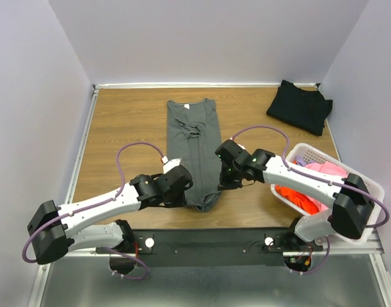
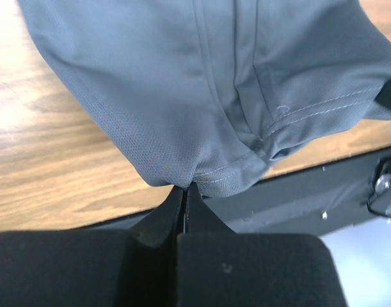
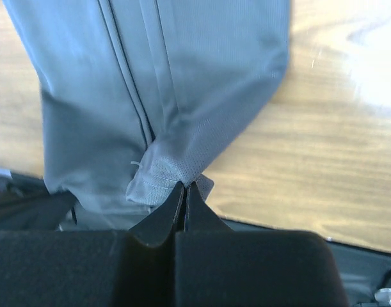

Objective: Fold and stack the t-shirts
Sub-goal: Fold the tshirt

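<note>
A dark grey t-shirt (image 1: 194, 144) lies as a long narrow strip down the middle of the wooden table, sleeves folded in, collar at the far end. My left gripper (image 1: 184, 187) is shut on its near hem at the left corner; the grey t-shirt (image 2: 201, 96) bunches at the closed left gripper (image 2: 185, 187). My right gripper (image 1: 222, 181) is shut on the hem's right corner, where the grey t-shirt (image 3: 150, 96) puckers at the right gripper (image 3: 185, 185). A folded black t-shirt (image 1: 300, 106) lies at the far right corner. Orange and pink t-shirts (image 1: 310, 185) fill the basket.
A white slatted basket (image 1: 368, 182) stands at the right, near my right arm's base. The table's black front rail (image 1: 208, 240) runs just below the held hem. White walls close in the table on three sides.
</note>
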Robot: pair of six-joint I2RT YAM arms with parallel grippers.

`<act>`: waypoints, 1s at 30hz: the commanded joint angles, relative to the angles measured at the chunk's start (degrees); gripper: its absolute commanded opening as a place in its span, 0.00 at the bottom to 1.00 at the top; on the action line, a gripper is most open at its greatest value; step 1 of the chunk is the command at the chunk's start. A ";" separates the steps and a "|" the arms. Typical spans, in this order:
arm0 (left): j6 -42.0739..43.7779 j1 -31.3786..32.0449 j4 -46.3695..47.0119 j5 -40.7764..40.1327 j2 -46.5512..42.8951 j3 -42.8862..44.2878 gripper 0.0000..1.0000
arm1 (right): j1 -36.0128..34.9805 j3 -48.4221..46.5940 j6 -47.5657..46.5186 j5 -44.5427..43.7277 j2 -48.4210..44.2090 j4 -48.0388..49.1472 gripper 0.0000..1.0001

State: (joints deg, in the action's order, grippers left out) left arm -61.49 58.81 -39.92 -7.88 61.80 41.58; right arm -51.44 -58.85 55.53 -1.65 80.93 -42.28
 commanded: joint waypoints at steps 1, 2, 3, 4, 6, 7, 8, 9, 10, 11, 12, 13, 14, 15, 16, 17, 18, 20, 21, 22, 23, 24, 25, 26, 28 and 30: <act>-1.09 -0.97 2.21 -5.65 1.04 1.75 0.00 | -0.42 -3.99 0.81 -8.80 3.27 -1.05 0.02; -0.65 -1.58 2.91 -5.83 1.39 2.01 0.00 | -0.33 -4.43 0.55 -9.24 3.71 -1.05 0.02; -0.21 -1.94 3.62 -5.83 1.91 2.10 0.00 | -0.41 -4.69 0.37 -9.77 4.41 -1.05 0.02; 0.93 -2.38 5.19 -5.40 2.27 2.10 0.00 | -0.33 -5.04 0.28 -10.73 5.46 -1.05 0.02; 1.90 -3.69 5.99 -4.87 2.97 2.01 0.00 | -0.33 -5.92 0.02 -11.97 6.35 -1.05 0.02; 2.69 -5.18 6.08 -4.78 3.50 1.75 0.00 | -0.07 -6.71 -0.33 -13.10 7.31 -0.96 0.02; 3.13 -5.98 6.26 -4.69 3.76 1.75 0.00 | 0.02 -6.98 -0.51 -13.55 7.84 -1.05 0.02; 3.74 -7.81 6.43 -4.60 3.85 1.66 0.00 | 0.46 -7.42 -0.77 -13.73 8.19 -1.05 0.02; 4.36 -7.83 6.70 -4.60 3.77 1.66 0.00 | 0.81 -8.03 -1.21 -14.17 8.89 -0.96 0.02; 5.93 -9.66 7.74 -4.34 3.77 1.57 0.00 | 0.99 -8.64 -2.08 -14.61 10.20 -0.87 0.02; 6.90 -12.02 8.80 -3.82 4.03 1.66 0.00 | 1.60 -10.13 -2.61 -14.96 11.09 -0.79 0.02; 7.70 -13.01 9.42 -3.72 4.29 1.83 0.00 | 1.95 -11.01 -3.14 -15.14 11.88 -0.70 0.02; 9.53 -14.23 9.95 -3.37 5.08 2.36 0.00 | 2.65 -12.85 -4.10 -15.31 13.63 -0.78 0.02; 10.42 -15.12 10.47 -2.76 5.69 2.71 0.00 | 3.01 -13.74 -4.63 -15.49 14.43 -0.70 0.02; 11.30 -15.91 11.09 -2.23 6.40 2.98 0.00 | 3.36 -14.62 -5.07 -15.58 15.31 -0.70 0.02; 12.35 -17.66 12.57 -1.62 7.10 3.59 0.00 | 3.80 -15.58 -5.95 -15.66 16.27 -0.70 0.02; 13.93 -18.37 13.28 -0.22 8.85 3.94 0.00 | 4.41 -17.07 -6.31 -15.93 17.67 -0.78 0.02; 15.35 -19.60 13.91 0.06 10.61 5.60 0.00 | 5.12 -18.84 -7.36 -16.45 18.91 -0.78 0.02; 15.96 -20.74 13.82 -0.03 11.40 6.31 0.00 | 5.91 -19.54 -7.71 -16.63 19.44 -0.78 0.02; 17.10 -21.10 13.82 -0.29 12.72 6.84 0.00 | 6.26 -21.03 -8.06 -16.63 20.49 -0.78 0.02; 17.63 -21.62 13.91 -0.29 13.25 7.80 0.00 | 6.70 -21.74 -8.94 -16.81 21.02 -0.70 0.02; 18.77 -23.02 14.17 -0.21 14.13 8.25 0.00 | 7.66 -22.53 -9.29 -16.81 22.25 -0.78 0.02; 19.30 -23.64 14.69 -0.12 14.57 8.77 0.00 | 8.28 -23.32 -9.73 -16.63 22.87 -0.70 0.02; 19.92 -24.43 14.78 0.06 15.88 9.82 0.00 | 9.33 -24.89 -10.61 -16.28 23.57 -0.70 0.02; 21.06 -26.37 15.14 0.32 17.56 11.41 0.00 | 10.48 -26.40 -11.49 -15.84 24.80 -0.70 0.02; 22.82 -27.34 15.14 0.50 20.27 14.04 0.00 | 12.06 -29.03 -12.63 -14.96 27.09 -0.70 0.02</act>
State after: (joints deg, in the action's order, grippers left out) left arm -43.33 33.54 -26.52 -8.12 78.70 51.42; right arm -41.69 -83.61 45.89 -15.55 104.86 -43.11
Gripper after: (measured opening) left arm 0.010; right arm 0.024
